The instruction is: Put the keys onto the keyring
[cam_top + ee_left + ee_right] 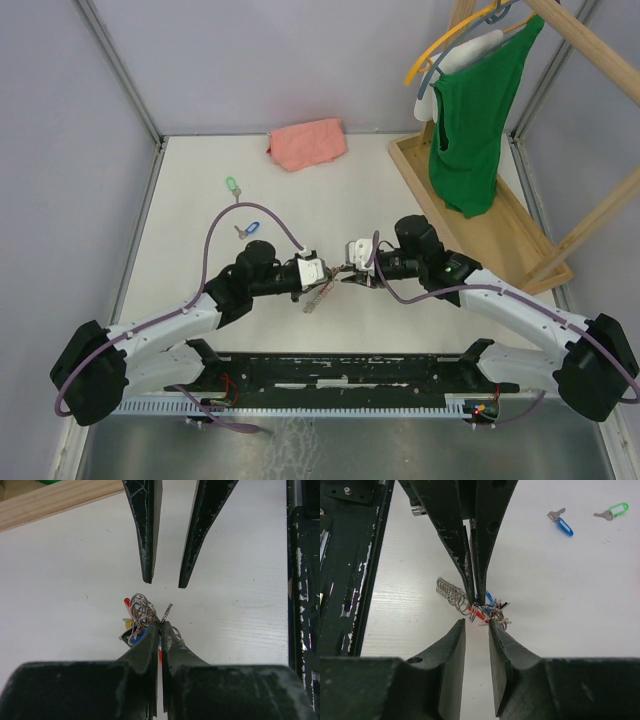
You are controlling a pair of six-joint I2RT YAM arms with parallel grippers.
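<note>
Nearest, just past the black mounting rail [340, 368] at the front of the table [350, 200], the two grippers met tip to tip. The left gripper [161, 625] had its jaws pressed together on the keyring [142, 611] — a cluster of silver rings carrying red, blue and yellow pieces. A short coil of linked rings [449, 591] trailed from the cluster towards the rail. The cluster hung well above the white surface.

The right gripper [476, 625] faced it from the opposite side. Its jaws stood narrowly spread with nothing between them, their tips just short of the rings.

Farther out, beyond the left arm, the blue key [247, 229] lay flat and loose on the table, well apart from the keyring. The green key [232, 185] lay beyond it — also loose.

At the far edge lay a crumpled pink cloth [307, 143]. In the far right corner stood a wooden rack [480, 215], with a green garment [475, 110] hanging from it.
</note>
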